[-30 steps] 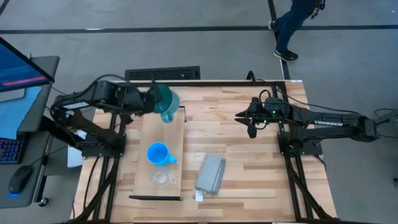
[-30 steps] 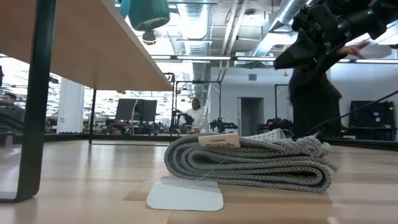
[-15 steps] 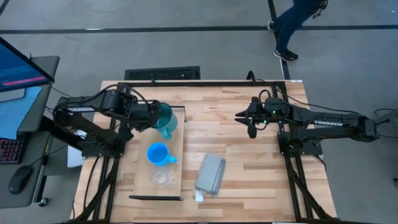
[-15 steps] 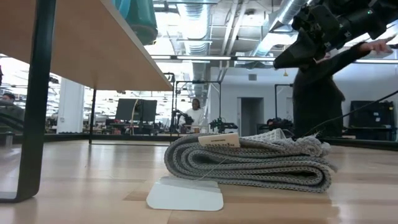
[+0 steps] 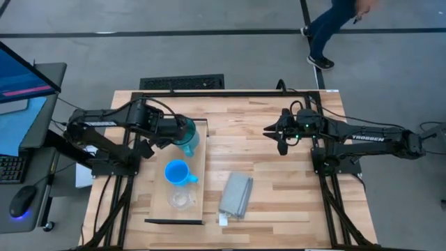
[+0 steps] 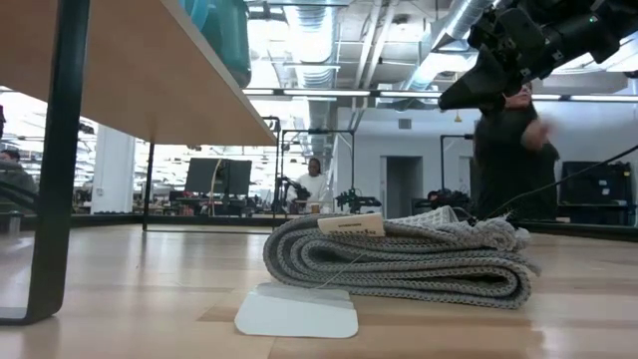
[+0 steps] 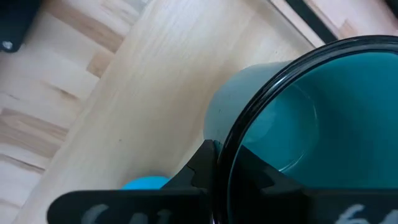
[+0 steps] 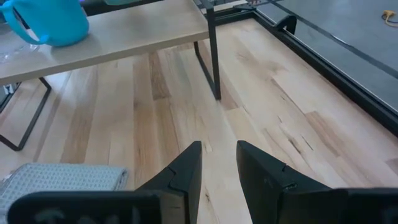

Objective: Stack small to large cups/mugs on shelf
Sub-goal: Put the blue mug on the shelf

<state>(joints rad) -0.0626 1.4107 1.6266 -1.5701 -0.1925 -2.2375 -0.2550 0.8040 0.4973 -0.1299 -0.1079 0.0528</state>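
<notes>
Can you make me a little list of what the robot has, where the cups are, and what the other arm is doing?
left gripper: shut on the teal mug, holding it over the shelf's far end
blue mug: standing on the shelf, middle
clear cup: on the shelf, near end, beside the blue mug
grey cloth: folded on the table, right of the shelf
right gripper: waiting above the table, fingers open, holding nothing

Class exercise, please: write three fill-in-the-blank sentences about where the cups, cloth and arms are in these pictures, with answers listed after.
1. The left claw grips the ____ mug by its rim.
2. On the shelf, the clear cup sits beside the bright ____ mug.
3. The folded grey cloth lies on the ____, below the idle right claw.

Answers: teal; blue; tabletop
</notes>
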